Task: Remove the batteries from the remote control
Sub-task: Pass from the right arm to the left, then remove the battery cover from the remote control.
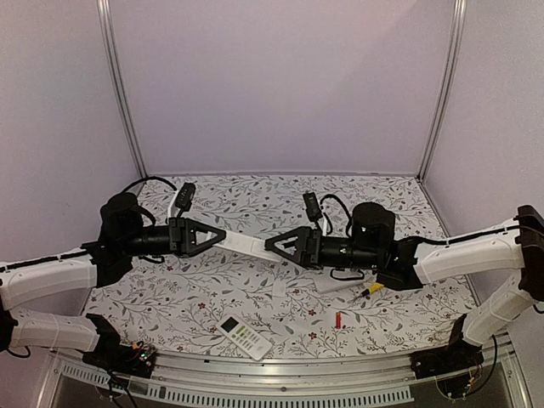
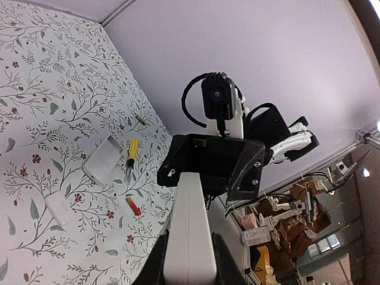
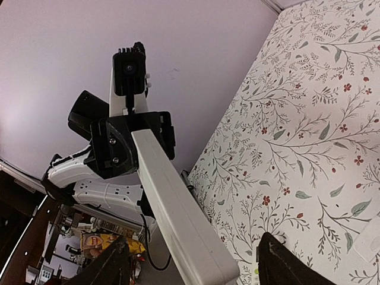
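The long white remote control (image 1: 246, 245) hangs in the air between the two arms. Each end is tucked inside black jaws, but the right end still shows. No view shows its battery slot, so I cannot tell if any cells are inside it. Each wrist camera sees only a plain white face of it.

The left gripper (image 1: 219, 237) has its jaws closed tight on the left end. The right gripper (image 1: 274, 246) has its jaws still open around the right end.

Down on the flowery worktop (image 1: 212, 289) one red battery (image 1: 337, 320) lies flat. It is well apart from both sets of jaws, nearer the front edge and to the right of the right gripper. A yellow-handled screwdriver (image 1: 371, 289) lies near the battery.

A small flat white piece (image 1: 280, 289) and a bigger flat white piece (image 1: 333, 285) lie on the worktop below the held remote control. They are too small to tell what they are. A second remote (image 1: 245, 337), white with buttons, lies near the front edge, left of the red battery.
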{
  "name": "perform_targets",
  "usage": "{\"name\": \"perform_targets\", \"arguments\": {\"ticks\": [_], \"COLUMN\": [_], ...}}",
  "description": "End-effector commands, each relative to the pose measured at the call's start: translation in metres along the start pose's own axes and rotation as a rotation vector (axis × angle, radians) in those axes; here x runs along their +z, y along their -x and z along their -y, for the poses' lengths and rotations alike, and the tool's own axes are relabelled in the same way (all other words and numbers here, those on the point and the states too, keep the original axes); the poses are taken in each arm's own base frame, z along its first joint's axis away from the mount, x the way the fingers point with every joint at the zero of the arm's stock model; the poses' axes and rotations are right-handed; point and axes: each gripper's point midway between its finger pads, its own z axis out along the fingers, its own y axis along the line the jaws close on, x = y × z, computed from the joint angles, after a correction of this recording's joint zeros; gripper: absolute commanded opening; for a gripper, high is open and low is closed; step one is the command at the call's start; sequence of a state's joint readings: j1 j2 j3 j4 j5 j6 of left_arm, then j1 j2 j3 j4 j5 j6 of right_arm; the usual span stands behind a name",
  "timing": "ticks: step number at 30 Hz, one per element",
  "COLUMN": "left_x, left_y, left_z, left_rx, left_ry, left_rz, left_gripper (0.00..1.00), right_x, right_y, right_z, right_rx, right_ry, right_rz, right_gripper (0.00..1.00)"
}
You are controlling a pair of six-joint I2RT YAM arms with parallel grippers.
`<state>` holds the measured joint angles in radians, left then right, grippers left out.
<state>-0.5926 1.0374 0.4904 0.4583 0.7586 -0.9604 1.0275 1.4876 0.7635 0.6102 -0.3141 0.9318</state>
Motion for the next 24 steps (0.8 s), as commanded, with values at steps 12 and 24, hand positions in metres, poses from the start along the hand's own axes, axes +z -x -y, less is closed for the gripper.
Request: {"name": "perform_targets", "arguments": {"ticks": [12,24], "left_x": [-0.006,-0.008], "left_y": [0.005,0.007], "left_z": [0.009,0.009], "left_rx": [0.022,0.023], "left_ry": [-0.031,-0.035], "left_rz": [0.027,0.020], "left_gripper": [0.00,0.00], "right_x": [0.006,-0.014], "right_y": [0.002,0.004], "right_z": [0.018,0.024], "right_rx": [0.051,0.038], "right_ry": [-0.077,-0.114], "right_rz": [0.047,0.068], "right_gripper": [0.25,0.33]}}
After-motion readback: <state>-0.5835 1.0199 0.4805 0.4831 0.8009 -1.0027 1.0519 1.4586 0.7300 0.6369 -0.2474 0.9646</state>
